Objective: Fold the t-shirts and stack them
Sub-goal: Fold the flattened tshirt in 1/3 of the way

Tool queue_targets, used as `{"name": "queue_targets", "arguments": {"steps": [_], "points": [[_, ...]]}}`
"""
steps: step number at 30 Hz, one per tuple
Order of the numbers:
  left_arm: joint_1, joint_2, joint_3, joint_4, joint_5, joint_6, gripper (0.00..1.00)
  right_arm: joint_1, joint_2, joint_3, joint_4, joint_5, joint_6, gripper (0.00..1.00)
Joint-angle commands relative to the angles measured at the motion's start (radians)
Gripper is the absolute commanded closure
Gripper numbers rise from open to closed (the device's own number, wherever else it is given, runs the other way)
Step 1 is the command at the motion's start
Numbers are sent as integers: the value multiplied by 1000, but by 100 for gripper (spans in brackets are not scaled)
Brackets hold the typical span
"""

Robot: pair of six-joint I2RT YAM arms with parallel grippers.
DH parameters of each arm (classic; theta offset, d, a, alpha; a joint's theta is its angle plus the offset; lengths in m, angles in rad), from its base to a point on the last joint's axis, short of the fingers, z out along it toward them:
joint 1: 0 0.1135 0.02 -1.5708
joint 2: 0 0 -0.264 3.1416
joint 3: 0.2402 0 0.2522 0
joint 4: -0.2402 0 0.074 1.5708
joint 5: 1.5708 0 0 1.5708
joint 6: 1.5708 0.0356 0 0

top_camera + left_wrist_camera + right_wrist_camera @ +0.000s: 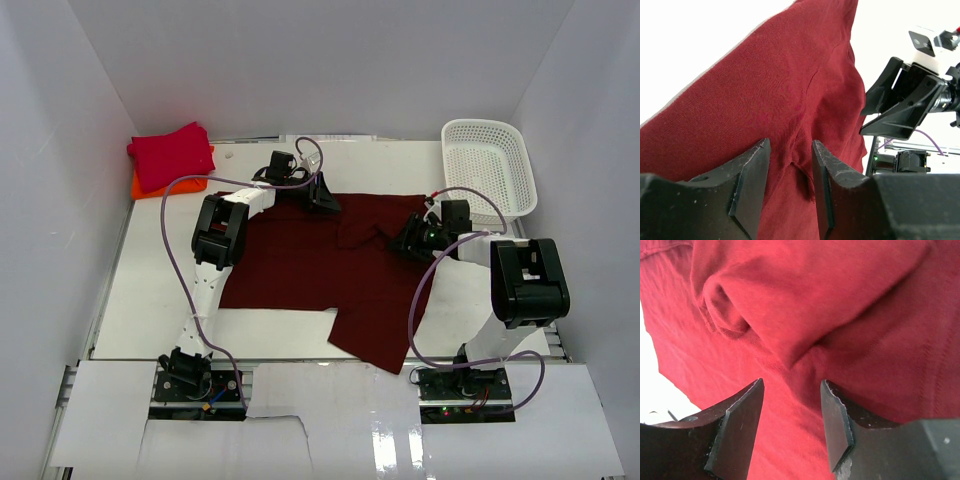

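Lying spread over the middle of the white table (150,290), the dark maroon soft cloth t-shirt (300,265) is open and mostly flat. It has a rumpled ridge at its far right corner, and one flap reaches the table's near edge. The bright crimson red t-shirt (170,152) sits folded on the orange t-shirt (143,186) in the far left corner, so the step in hand looks like the first fold of the third shirt.

The right arm reaches in over the maroon shirt's right side, the left to its far edge. The left gripper (789,146) tips down at the middle of that edge, its jaws parted over a small crease. The right gripper (791,385) hangs at the bunched part, jaws also parted, with a ridge of cloth between them but not pinched. The next move probably calls for each to press down and close on the cloth, then lift together.

The white plastic mesh basket (488,165) stands apart at the far right.
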Motion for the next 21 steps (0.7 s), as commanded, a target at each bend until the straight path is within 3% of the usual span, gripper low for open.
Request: {"name": "queue_targets", "arguments": {"steps": [1,14,21], "points": [[-3,-9,-17,-56,-27,31,50,35,-32,-15,56,77,-44,44],[-3,-11,-23,-55,-29,34,50,76,38,22,80,134,-61,46],[-3,-8,-21,-56,-29,34,50,125,-23,100,-74,241,-99,47]]}}
